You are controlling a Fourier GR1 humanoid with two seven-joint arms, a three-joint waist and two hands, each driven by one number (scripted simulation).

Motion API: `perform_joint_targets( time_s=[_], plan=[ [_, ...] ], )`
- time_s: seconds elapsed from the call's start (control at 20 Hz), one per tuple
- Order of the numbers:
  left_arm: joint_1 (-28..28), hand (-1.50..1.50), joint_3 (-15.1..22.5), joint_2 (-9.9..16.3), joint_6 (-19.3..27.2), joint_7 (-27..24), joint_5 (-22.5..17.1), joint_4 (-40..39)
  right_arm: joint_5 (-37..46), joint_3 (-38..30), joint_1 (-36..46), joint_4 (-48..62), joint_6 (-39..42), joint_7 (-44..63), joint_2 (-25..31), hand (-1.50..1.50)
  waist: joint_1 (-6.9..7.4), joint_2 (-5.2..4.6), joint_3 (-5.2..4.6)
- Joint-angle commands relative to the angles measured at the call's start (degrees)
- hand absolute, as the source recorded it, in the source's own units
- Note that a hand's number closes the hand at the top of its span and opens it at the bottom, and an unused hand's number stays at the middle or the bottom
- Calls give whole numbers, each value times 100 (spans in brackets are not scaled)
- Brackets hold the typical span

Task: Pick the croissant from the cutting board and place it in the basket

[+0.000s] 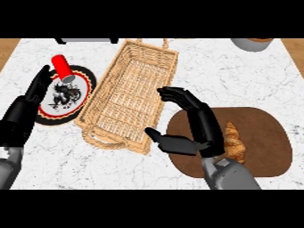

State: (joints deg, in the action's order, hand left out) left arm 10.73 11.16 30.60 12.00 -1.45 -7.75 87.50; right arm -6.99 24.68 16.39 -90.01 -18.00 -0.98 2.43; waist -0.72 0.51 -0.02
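Observation:
A golden-brown croissant [234,143] lies on the dark brown cutting board [266,138] at the right of the counter. My right hand [197,124] hovers over the board's left part, just left of the croissant, fingers extended and thumb spread; it holds nothing and partly hides the croissant's left edge. The long wicker basket [131,95] sits in the middle, left of the board, with nothing in it. At the left edge my left hand [24,111] rests open, fingers up, over the rim of a plate.
A black-rimmed patterned plate [65,95] lies left of the basket with a red cylinder [62,67] on its upper edge. A grey round object [253,43] shows at the top right, a dark object [85,40] at the top left.

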Motion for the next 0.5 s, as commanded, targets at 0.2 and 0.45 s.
perform_joint_targets(
  time_s=[0.2, 0.45],
  plan=[
    [-77, 0, -102, 174, -134, -11, -9, 64, 2266, -7, 885, -20, -443, 2226, 1907, -150, -143, 95, -57],
    [-97, 0, -28, 154, -202, 12, -7, 114, 2393, 541, 1654, -106, 1690, 3470, 3189, -150, -7, 94, -68]
  ],
)
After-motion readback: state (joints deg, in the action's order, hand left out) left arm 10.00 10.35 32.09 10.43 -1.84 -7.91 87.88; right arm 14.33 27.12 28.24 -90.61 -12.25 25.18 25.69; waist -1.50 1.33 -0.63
